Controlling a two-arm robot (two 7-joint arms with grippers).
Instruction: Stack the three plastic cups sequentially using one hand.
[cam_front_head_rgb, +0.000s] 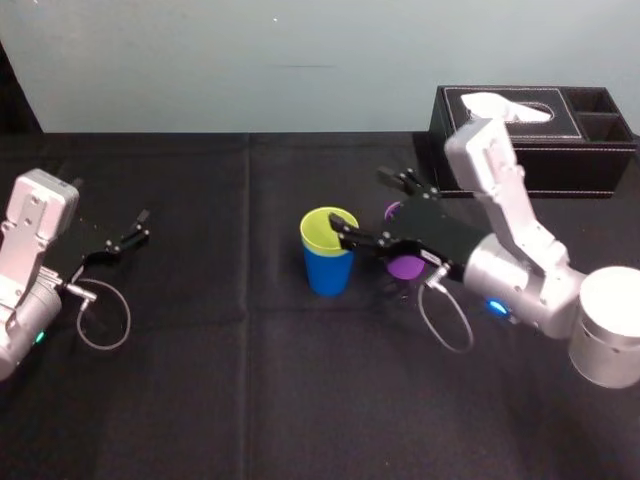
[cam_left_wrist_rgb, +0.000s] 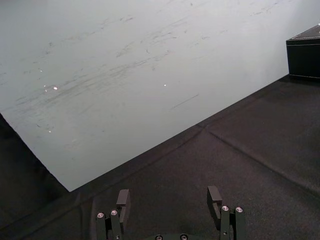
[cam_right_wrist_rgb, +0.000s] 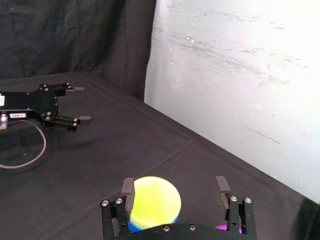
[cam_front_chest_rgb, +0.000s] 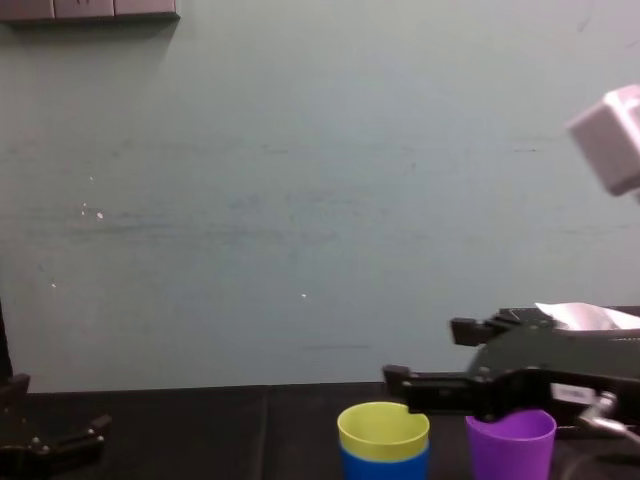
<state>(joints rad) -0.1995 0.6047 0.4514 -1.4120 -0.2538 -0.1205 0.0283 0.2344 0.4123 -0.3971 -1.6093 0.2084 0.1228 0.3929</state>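
We count one of the two stacking steps as done. Farthest left, the left gripper (cam_front_head_rgb: 135, 230) hovers above the table (cam_front_head_rgb: 250, 400) with its fingers spread and nothing between them, well apart from all three cups (we take it for the parked arm).

Toward the middle, the yellow-green cup (cam_front_head_rgb: 325, 228) sits nested inside the blue cup (cam_front_head_rgb: 328, 272), only its rim and hollow showing above the blue wall. This pair stands upright just under the nearer fingertip of the right gripper (cam_front_head_rgb: 362, 200).

The right gripper reaches in from the right, held roughly level above the cups. Its jaws are wide apart and clasp nothing. In the right wrist view the yellow-green mouth lies below and between the fingers, closer to one of them.

The purple cup (cam_front_chest_rgb: 510, 445) is what is left. It stands upright and alone on the table, just beside the nested pair and beneath the gripper's palm, not yet lifted. We judge that the hand must come down around it, close, and carry it over the yellow-green mouth.

Behind the right arm sits the black tissue box (cam_front_head_rgb: 560, 150), apart from the cups.
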